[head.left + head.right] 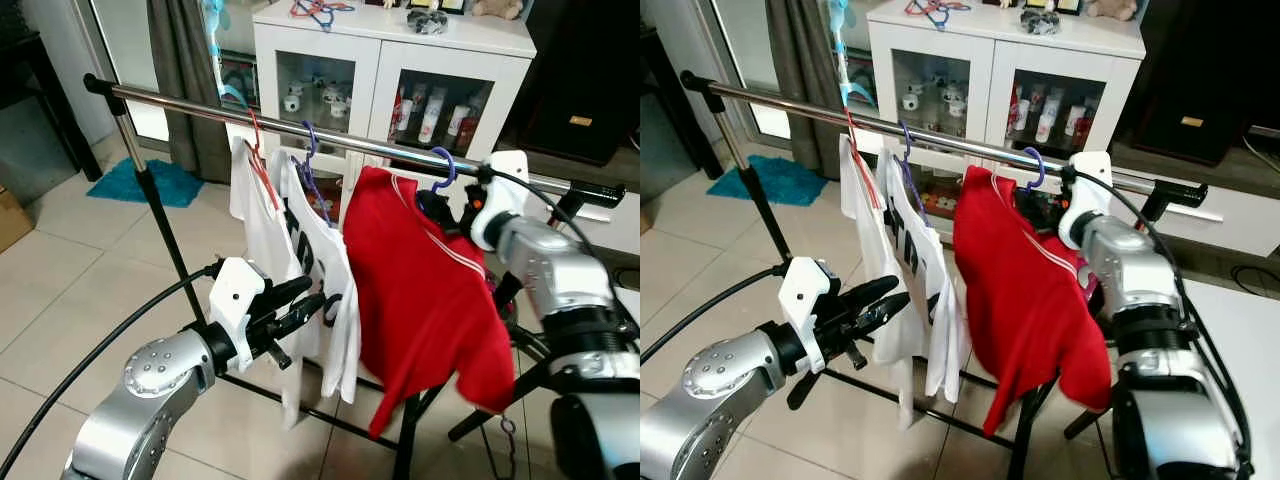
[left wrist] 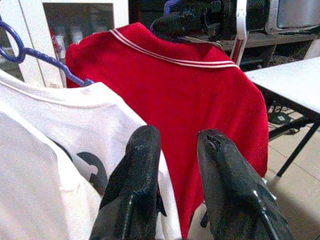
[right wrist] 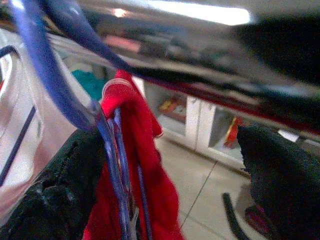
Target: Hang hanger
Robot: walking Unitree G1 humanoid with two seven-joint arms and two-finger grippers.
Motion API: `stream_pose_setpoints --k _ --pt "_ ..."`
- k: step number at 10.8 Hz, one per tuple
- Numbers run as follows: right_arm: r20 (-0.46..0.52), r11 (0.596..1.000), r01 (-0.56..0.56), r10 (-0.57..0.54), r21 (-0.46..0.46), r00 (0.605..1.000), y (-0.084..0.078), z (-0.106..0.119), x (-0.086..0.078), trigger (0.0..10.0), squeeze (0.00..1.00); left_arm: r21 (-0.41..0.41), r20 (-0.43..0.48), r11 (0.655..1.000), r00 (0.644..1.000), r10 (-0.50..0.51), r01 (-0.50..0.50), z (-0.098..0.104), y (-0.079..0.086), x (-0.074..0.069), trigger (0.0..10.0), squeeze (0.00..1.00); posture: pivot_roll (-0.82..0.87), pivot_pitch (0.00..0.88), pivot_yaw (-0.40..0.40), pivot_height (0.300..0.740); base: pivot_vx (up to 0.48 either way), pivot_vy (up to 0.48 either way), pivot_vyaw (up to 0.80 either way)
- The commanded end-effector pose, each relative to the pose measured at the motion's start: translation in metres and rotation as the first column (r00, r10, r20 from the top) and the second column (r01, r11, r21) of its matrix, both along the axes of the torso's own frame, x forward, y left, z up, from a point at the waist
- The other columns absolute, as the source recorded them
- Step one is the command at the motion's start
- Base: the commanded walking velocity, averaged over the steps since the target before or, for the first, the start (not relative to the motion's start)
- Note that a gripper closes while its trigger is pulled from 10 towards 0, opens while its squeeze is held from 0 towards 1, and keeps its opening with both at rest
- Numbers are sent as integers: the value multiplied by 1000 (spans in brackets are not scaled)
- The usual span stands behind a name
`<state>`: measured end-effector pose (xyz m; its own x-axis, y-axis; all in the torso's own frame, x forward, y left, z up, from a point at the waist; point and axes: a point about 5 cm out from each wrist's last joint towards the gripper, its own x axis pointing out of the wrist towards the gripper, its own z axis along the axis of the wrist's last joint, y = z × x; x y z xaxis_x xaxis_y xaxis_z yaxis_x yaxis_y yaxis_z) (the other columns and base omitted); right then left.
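Steel clothes rail [image 1: 330, 133] is carrying two white shirts [image 1: 300, 250] and a red shirt [image 1: 425, 300], whose blue hanger [image 1: 443, 168] is hooking over the rail. Right gripper [image 3: 170, 170] is standing released around the hanger's neck, one finger touching it. Left gripper [image 1: 300, 305] is hovering beside the white shirts with parted fingers, grasping nothing.

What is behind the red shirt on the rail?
Behind the red shirt stands a white cabinet with glass doors and bottles inside. The right claw reaches in beside the shirt's blue hanger. The cabinet's lower part is covered.
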<state>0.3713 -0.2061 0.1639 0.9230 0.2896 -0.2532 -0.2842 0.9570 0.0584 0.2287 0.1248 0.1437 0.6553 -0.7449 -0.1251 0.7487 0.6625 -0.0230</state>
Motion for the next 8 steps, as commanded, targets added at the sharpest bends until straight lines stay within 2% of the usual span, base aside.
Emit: stream_pose_setpoints --k 1,3,4,5,6,7,8 --pt "22 1000 -18 18 -2 1000 -4 7 3 10000 0 0 7 1000 1000 -24 24 3 -2 -2 10000 0 92 0 -24 740 0 0 0" --pt "14 997 -52 53 -65 998 -2 4 6 10000 0 2 11 999 999 -35 35 3 -3 0 10000 0 89 0 -18 740 0 0 0" --pt "3 994 -68 69 -80 998 0 2 7 7529 0 3 13 999 999 -38 38 3 -3 1 10000 0 90 0 -19 740 0 0 0" --pt "-20 990 -95 93 -104 995 2 -1 9 4235 0 5 13 999 999 -44 44 3 -4 1 10000 0 92 0 -20 740 0 0 0" --pt "-29 988 -105 102 -116 994 3 -2 10 3725 0 8 13 999 999 -50 50 3 -4 0 10000 0 92 0 -20 740 0 0 0" --pt "-41 990 -111 108 -87 993 3 -1 11 0 0 11 7 998 998 -65 65 2 -4 -2 10000 0 95 0 -23 740 0 0 0" --pt "-51 993 -111 109 -39 993 4 -1 12 0 0 14 5 997 997 -72 72 2 -4 -2 10000 0 97 0 -25 740 0 0 0"
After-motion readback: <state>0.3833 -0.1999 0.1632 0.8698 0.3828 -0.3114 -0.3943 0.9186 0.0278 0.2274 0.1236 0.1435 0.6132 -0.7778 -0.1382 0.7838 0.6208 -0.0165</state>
